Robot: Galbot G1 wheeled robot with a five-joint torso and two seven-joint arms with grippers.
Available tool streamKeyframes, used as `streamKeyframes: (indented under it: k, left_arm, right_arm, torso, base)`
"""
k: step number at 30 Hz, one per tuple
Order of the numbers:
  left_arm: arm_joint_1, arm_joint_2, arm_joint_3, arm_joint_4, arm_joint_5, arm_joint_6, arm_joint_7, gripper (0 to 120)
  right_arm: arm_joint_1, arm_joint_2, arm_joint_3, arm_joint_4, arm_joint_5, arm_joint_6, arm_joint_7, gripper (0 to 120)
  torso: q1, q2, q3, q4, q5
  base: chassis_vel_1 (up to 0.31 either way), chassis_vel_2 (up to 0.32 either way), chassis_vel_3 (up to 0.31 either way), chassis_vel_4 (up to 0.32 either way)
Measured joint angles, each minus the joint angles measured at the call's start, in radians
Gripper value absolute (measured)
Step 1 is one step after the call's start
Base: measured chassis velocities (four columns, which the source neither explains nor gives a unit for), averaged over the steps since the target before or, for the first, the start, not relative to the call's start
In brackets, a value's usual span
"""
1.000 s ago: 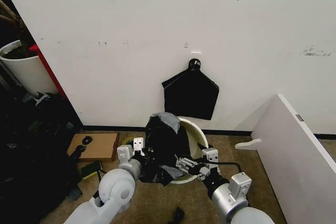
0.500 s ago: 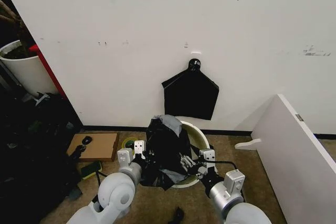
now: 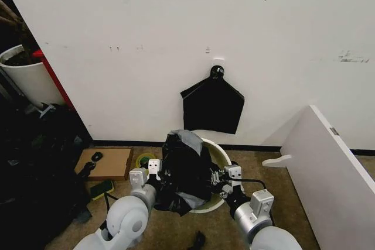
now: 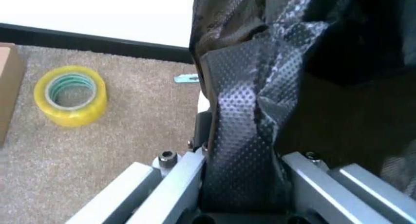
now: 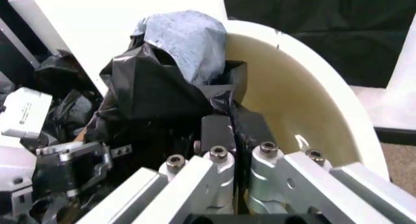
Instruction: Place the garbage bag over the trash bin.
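The garbage bag, glossy crinkled black plastic with a grey patch on top, is bunched over the left and middle of the trash bin, a cream-white bucket on the carpet by the wall. My left gripper is at the bag's left side, shut on a dimpled fold of the garbage bag. Against the bag's right side, my right gripper is shut too, its black pads pinching a fold of the garbage bag at the bin's near rim. The bin's inner wall shows bare beyond.
A flat black pentagon bag hangs on the wall behind the bin. A yellow tape roll and a cardboard box lie left. A white tub with a red edge stands far left; a white board leans right.
The bag has spread rightward and covers more of the bin's mouth. The right gripper has closed in on the bag's right side; the left gripper has barely shifted.
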Motion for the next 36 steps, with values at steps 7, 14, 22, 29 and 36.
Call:
streamKeyframes:
  k: [7, 14, 22, 29, 36]
  left_arm:
    - [0.021, 0.029, -0.009, 0.002, 0.031, -0.022, 0.03, 0]
    - [0.048, 0.057, -0.018, -0.003, 0.061, -0.052, 0.068, 0]
    - [0.061, 0.067, -0.023, -0.005, 0.078, -0.084, 0.101, 0]
    - [0.082, 0.082, -0.027, -0.008, 0.129, -0.124, 0.163, 0]
    - [0.087, 0.084, -0.033, -0.001, 0.132, -0.14, 0.173, 0]
  right_arm:
    - [0.013, 0.0, 0.042, 0.027, 0.031, 0.03, 0.029, 0]
    - [0.012, -0.004, 0.075, 0.036, 0.06, 0.039, 0.067, 0]
    - [0.018, -0.009, 0.107, 0.014, 0.106, 0.032, 0.091, 0]
    - [0.018, -0.023, 0.139, -0.017, 0.146, 0.016, 0.091, 0]
    - [-0.001, -0.036, 0.167, -0.033, 0.15, 0.008, 0.091, 0]
  torso:
    - [0.0, 0.0, 0.0, 0.0, 0.0]
    - [0.0, 0.0, 0.0, 0.0, 0.0]
    - [0.0, 0.0, 0.0, -0.0001, 0.0]
    - [0.0, 0.0, 0.0, 0.0, 0.0001]
    - [0.0, 0.0, 0.0, 0.0, 0.0001]
  base:
    - [0.0, 0.0, 0.0, 0.0]
    - [0.0, 0.0, 0.0, 0.0]
    - [0.0, 0.0, 0.0, 0.0]
    - [0.0, 0.0, 0.0, 0.0]
    - [0.0, 0.0, 0.0, 0.0]
